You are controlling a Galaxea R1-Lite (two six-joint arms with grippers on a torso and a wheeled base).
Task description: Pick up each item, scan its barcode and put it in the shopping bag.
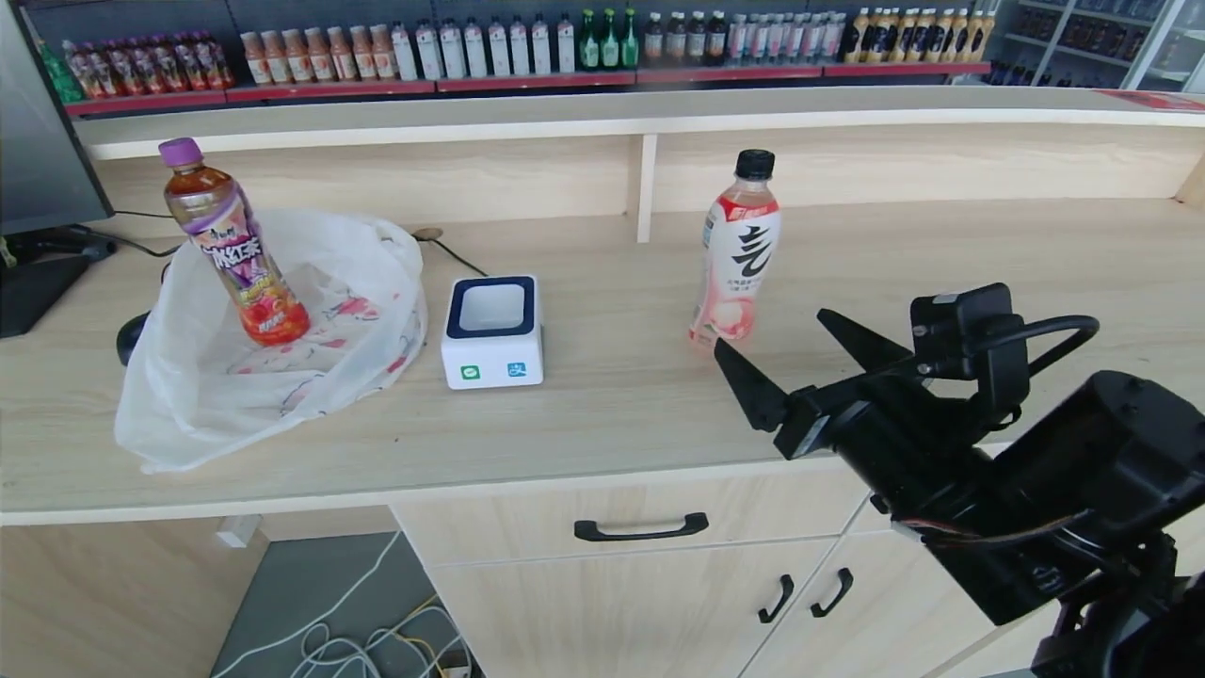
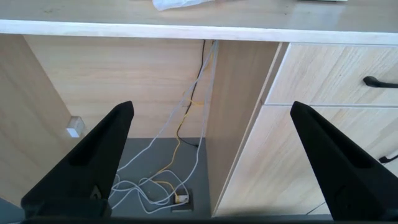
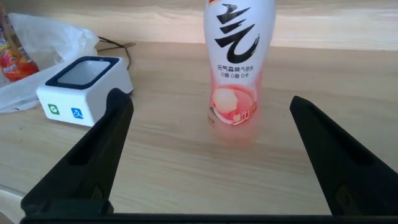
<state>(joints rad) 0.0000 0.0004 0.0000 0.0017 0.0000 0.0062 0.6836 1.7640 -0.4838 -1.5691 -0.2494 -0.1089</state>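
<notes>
**Right arm lined up on the pink bottle; no grasp yet**

Head view. The pink bottle (image 1: 737,254), black cap, stood upright on the counter (image 1: 612,414), long axis vertical, well to the right of the white barcode scanner (image 1: 493,330). The right gripper (image 1: 772,330) hovered near the counter's front edge, fingers spread wide and holding nothing. The bottle lay just ahead of it and slightly to its left. The plastic shopping bag (image 1: 188,395) lay crumpled left of the scanner. A purple-capped tea bottle (image 1: 235,250) leaned tilted in its folds; I could not tell whether it was inside the bag or on top of it.

Left wrist view. The left gripper (image 2: 212,106) was spread and empty, low in front of the cabinet, facing loose cables (image 2: 168,180) under the counter. Judgement: the right arm was much the nearer to the pink bottle.

Right wrist view. The pink bottle stood ahead, between the lines of the two fingers but a little toward one side, apart from both. Judgement: a straight advance with a small sideways correction would bracket its body.

Labels. The pink bottle carried a large black brush-stroke character, with smaller print not transcribed. The scanner front had two small squares, green and blue.
</notes>
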